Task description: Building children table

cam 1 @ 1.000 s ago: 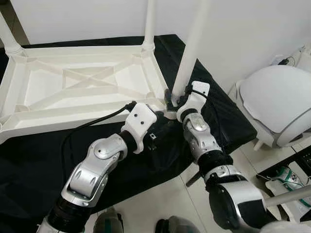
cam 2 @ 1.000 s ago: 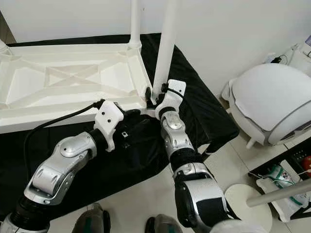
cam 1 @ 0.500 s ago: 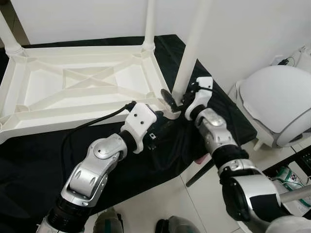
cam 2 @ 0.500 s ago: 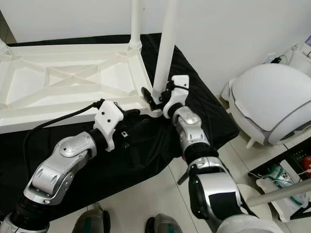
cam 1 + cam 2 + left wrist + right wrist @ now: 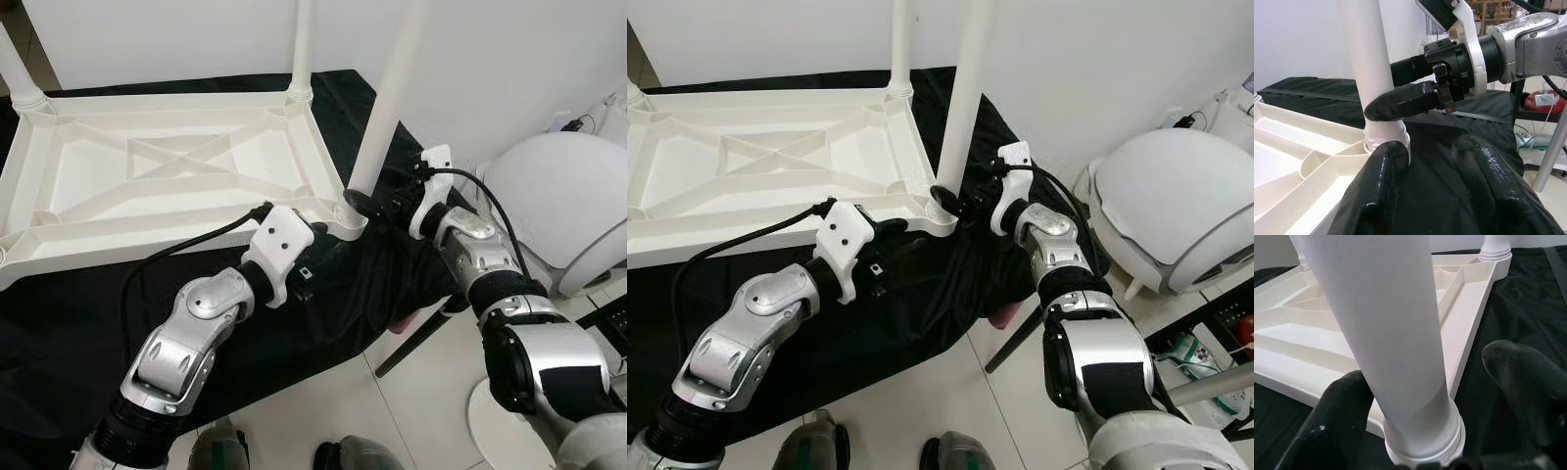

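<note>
The white plastic table (image 5: pixel 176 227) lies upside down on a black cloth (image 5: pixel 59 333). A white leg (image 5: pixel 387 108) stands upright in the socket at its near right corner. My right gripper (image 5: pixel 358 203) reaches that leg's base from the right and is open. The leg (image 5: pixel 1396 333) stands between its fingers: one finger (image 5: pixel 1332 426) touches it, the other (image 5: pixel 1528 387) is apart. My left gripper (image 5: pixel 1430 147) is open and holds nothing. It is held above the cloth just in front of the same corner, with one finger (image 5: pixel 1383 176) against the socket.
Two more legs stand in the far corners (image 5: pixel 302 49) (image 5: pixel 15 69). A white wall runs close behind. A white domed object (image 5: pixel 558 206) sits on the tiled floor (image 5: pixel 333 411) at the right. A dark slanted rod (image 5: pixel 416 338) lies near the cloth's edge.
My right arm has swung out to the right, so its gripper now reaches the leg's base from the side rather than from in front. The left arm has stayed put.
</note>
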Motion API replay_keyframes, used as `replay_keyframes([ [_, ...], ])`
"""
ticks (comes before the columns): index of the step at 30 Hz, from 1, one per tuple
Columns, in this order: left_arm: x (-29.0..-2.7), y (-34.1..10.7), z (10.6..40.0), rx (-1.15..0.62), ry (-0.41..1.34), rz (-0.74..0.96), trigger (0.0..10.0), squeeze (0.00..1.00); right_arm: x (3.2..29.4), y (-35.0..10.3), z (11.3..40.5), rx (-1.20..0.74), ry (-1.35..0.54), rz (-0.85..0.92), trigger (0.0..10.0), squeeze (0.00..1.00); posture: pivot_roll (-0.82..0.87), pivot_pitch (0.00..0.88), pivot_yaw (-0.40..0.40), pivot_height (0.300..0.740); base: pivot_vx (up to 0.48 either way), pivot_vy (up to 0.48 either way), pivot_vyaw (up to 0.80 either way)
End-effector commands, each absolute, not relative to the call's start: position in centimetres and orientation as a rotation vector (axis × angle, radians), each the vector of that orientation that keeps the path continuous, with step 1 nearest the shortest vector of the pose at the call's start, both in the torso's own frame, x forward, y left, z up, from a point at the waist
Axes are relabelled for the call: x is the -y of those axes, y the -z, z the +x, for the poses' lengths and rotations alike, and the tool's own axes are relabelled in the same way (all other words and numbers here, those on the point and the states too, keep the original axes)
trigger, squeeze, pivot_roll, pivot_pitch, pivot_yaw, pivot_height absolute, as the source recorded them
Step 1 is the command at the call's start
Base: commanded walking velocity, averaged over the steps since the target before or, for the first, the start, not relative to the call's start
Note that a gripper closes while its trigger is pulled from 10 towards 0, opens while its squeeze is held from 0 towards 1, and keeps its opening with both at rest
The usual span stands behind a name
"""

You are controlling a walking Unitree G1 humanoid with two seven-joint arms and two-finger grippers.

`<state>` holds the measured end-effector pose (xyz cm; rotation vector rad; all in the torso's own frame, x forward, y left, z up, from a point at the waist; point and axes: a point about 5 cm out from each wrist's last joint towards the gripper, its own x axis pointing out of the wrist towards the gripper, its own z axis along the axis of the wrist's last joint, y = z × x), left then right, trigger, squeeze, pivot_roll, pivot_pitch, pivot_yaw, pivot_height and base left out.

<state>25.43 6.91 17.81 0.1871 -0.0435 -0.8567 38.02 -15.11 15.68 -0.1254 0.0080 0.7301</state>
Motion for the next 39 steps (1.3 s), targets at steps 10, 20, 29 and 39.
replay_keyframes([
  [10,-6.8,-17.9,25.5,0.04,0.853,0.183,10.0,0.0,13.8,-14.9,38.0,-0.047,-0.768,-0.135,10.0,0.0,0.02,0.0,-0.071,0.74,0.0,0.0,0.0],
  [20,-6.8,-17.9,25.5,0.041,0.847,0.182,10.0,0.0,13.5,-14.7,38.1,-0.048,-0.758,-0.148,4.0,0.0,0.02,0.0,-0.076,0.74,0.0,0.0,0.0],
  [29,-6.8,-17.8,25.4,0.038,0.842,0.178,10.0,0.0,13.8,-13.9,37.7,-0.058,-0.751,-0.123,0.0,0.0,0.02,0.0,-0.078,0.74,0.0,0.0,0.0],
  [39,-6.9,-17.6,25.1,0.028,0.845,0.174,10.0,0.0,13.7,-13.7,36.5,0.059,-0.811,-0.063,0.0,0.0,0.0,0.02,-0.071,0.74,0.0,0.0,0.0],
])
